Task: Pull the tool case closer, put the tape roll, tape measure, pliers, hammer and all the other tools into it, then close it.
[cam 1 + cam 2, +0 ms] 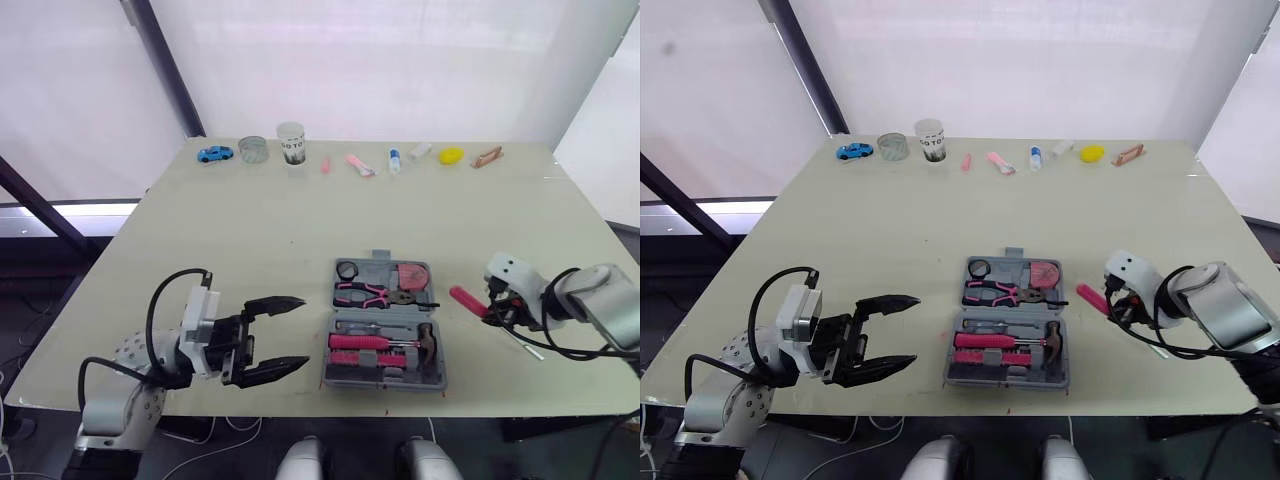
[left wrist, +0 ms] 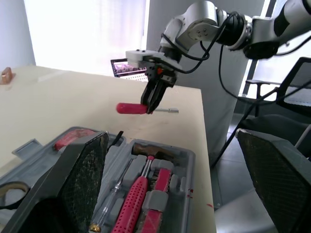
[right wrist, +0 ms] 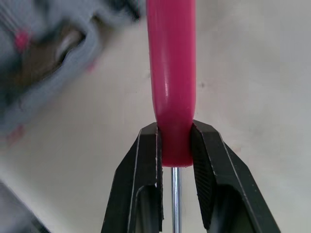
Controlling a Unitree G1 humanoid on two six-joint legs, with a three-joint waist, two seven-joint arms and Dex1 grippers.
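My left claw (image 1: 300,333) is at the left, near the front edge of the counter (image 1: 250,230). It is wide open and has nothing in it. Its two black fingers point at the tool case (image 1: 436,372), with a gap of bare counter in between.

The tool case sits in the middle, close to the front edge. It is open and lies flat. In the back half there is a black tape roll (image 1: 347,270) in the left corner. The pink pliers (image 1: 362,293) lie just beside it, and a red thing (image 1: 411,275) that I can't name is in the right corner. In the front half, the hammer (image 1: 370,343) with its pink handle lies sideways, head to the right. A thin metal tool (image 2: 114,194) lies just behind it.

To the right of the case is my right claw (image 3: 175,130). It is closed tight on a screwdriver (image 1: 465,298), right at the end of the pink handle where the metal rod starts. The pink end points at the case and is near its right side, but not touching it.

Far back on the counter there is a row of small things. From the left I see a blue toy car (image 1: 214,154), a clear glass (image 1: 253,150), a white cup (image 1: 291,143), a small bottle (image 1: 394,160), a yellow thing (image 1: 452,155) and a brown thing (image 1: 487,157). They are all well apart from the case.
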